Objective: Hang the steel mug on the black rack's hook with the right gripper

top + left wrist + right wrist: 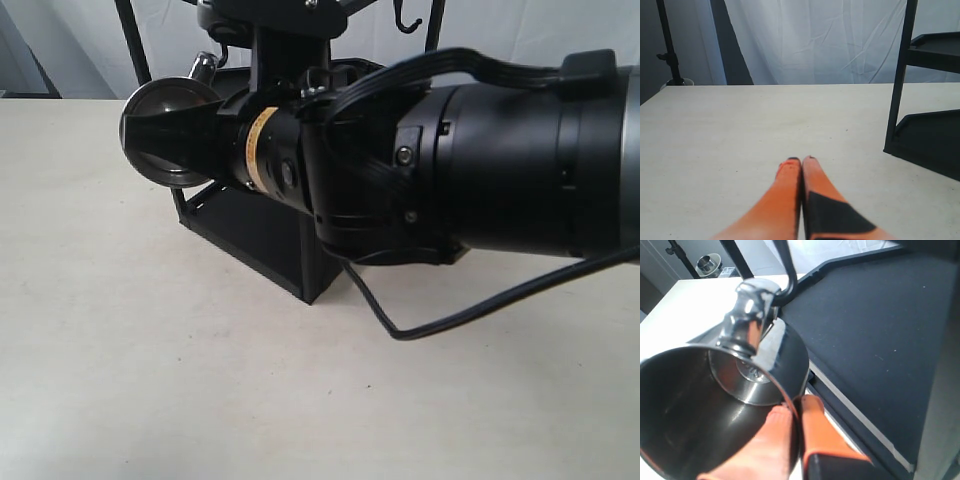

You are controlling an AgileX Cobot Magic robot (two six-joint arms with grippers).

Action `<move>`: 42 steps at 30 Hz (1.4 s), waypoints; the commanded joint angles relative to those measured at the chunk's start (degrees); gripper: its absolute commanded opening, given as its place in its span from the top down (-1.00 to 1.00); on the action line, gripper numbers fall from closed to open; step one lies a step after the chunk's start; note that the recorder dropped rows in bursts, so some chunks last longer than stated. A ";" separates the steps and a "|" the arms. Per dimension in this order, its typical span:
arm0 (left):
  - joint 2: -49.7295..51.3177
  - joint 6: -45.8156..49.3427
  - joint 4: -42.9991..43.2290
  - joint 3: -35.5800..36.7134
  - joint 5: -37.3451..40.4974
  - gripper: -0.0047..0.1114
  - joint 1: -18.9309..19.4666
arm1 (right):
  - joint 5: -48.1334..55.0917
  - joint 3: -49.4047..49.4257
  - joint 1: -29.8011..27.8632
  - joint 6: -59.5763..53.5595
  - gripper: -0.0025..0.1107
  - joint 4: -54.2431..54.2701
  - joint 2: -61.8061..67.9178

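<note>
My right gripper [797, 407] is shut on the rim of the steel mug [715, 405], one orange finger inside the wall and one outside. The mug lies on its side in the air, its mouth [165, 130] facing outward beside the black rack [260, 240]. Its looped handle [747, 315] points at the rack, right by a curved black bar [786, 280]; I cannot tell whether they touch. A free hook [405, 20] hangs from the rack's top. The left gripper [801, 161] is shut and empty, well above the table.
The rack's flat shelf [880, 315] lies just beside the mug. In the left wrist view the rack's post [900, 85] and lower shelf [932, 140] stand near. A black cable [470, 305] droops from the right arm [480, 170]. A tripod pole [667, 45] stands beyond the table.
</note>
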 commanded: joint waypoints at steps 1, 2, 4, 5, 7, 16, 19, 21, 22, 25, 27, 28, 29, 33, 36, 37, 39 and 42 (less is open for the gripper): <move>-0.27 -0.02 0.07 -0.12 -0.35 0.89 -0.07 | -0.03 0.93 -0.06 -0.83 0.97 0.40 0.16; -0.27 -0.02 0.07 -0.12 -0.35 0.89 -0.07 | -0.03 0.93 -0.06 -0.98 0.97 0.40 0.16; -0.27 -0.02 0.07 -0.12 -0.35 0.89 -0.07 | -0.03 0.93 -0.06 -1.22 0.97 0.40 0.16; -0.27 -0.02 0.07 -0.12 -0.35 0.89 -0.07 | -0.03 0.93 -0.06 -1.22 0.97 0.40 0.16; -0.27 -0.02 0.07 -0.12 -0.35 0.89 -0.07 | 0.08 0.93 -0.06 -1.20 0.97 0.40 0.16; -0.27 -0.02 0.07 -0.12 -0.35 0.89 -0.07 | 0.06 0.93 -0.06 -1.20 0.97 0.40 0.16; -0.27 -0.02 0.07 -0.12 -0.35 0.89 -0.07 | 0.06 0.93 -0.06 -1.20 0.97 0.40 0.16; -0.27 -0.02 0.07 -0.12 -0.35 0.89 -0.07 | 0.20 0.93 -0.06 -1.20 0.97 0.40 0.16; -0.27 -0.02 0.07 -0.12 -0.35 0.89 -0.07 | 0.20 0.93 -0.06 -1.20 0.97 0.40 0.16; -0.27 -0.02 0.07 -0.12 -0.35 0.89 -0.07 | 0.63 0.93 -0.06 -1.20 0.97 0.40 0.16; -0.27 -0.02 0.07 -0.12 -0.35 0.89 -0.07 | 1.14 0.93 -0.06 -1.33 0.97 0.40 0.16; -0.27 -0.02 0.07 -0.12 -0.35 0.89 -0.07 | 1.29 0.93 -0.06 -1.47 0.97 0.40 0.16; -0.27 -0.02 0.07 -0.12 -0.35 0.89 -0.07 | 1.29 0.93 -0.06 -1.65 0.97 0.40 0.16; -0.27 -0.02 0.07 -0.12 -0.35 0.89 -0.07 | 1.29 0.93 -0.06 -2.21 0.90 0.40 0.16; -0.27 -0.02 0.07 -0.12 -0.35 0.89 -0.07 | 1.29 0.93 -0.06 -2.22 0.63 0.50 0.16; -0.27 -0.02 0.07 -0.12 -0.35 0.89 -0.07 | 1.29 0.93 -0.06 -2.22 0.54 0.50 0.16; -0.27 -0.02 0.07 -0.12 -0.35 0.89 -0.07 | 1.18 0.93 -0.06 -2.22 0.46 0.61 0.16; -0.27 -0.02 0.07 -0.12 -0.35 0.89 -0.07 | 1.18 0.93 -0.06 -2.22 0.49 0.75 0.16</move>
